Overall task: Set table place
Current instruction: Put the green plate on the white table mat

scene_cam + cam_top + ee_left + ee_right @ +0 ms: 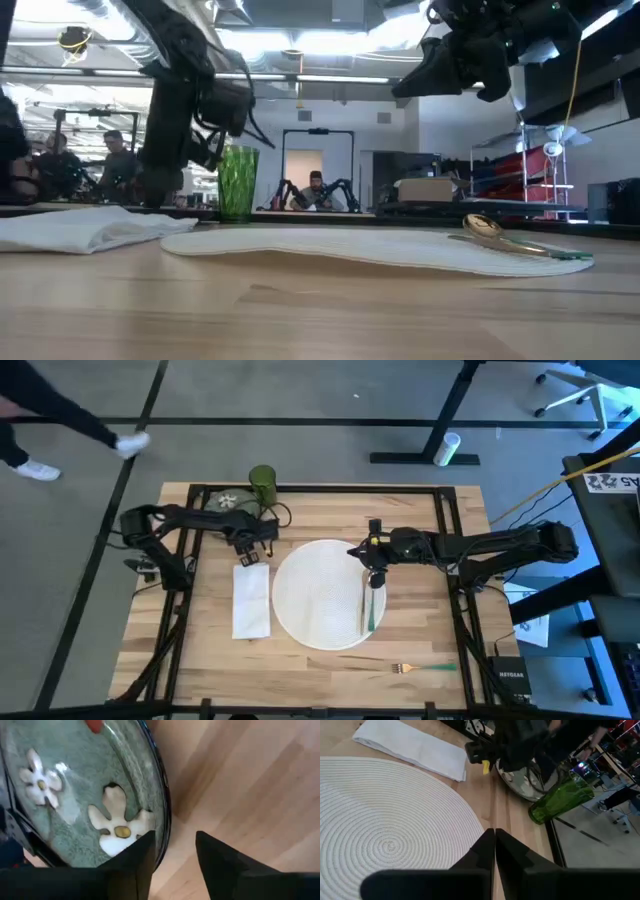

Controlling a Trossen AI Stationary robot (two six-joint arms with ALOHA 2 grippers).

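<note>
Room: a person's legs [60, 420] were seen crossing grey floor, far left.
Left gripper [252, 557]: held parted by the flowered plate, released.
Table [300, 670]: spread beneath, bearing the round placemat [325, 595].
Right gripper [376, 578]: seen clenched, empty, over the spoon [370, 610].

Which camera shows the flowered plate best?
The left wrist view: the flowered plate fills the left half of the picture, rim and daisies clear. The high view shows it small behind the left arm, the right wrist view only part; the low view hides it.
</note>
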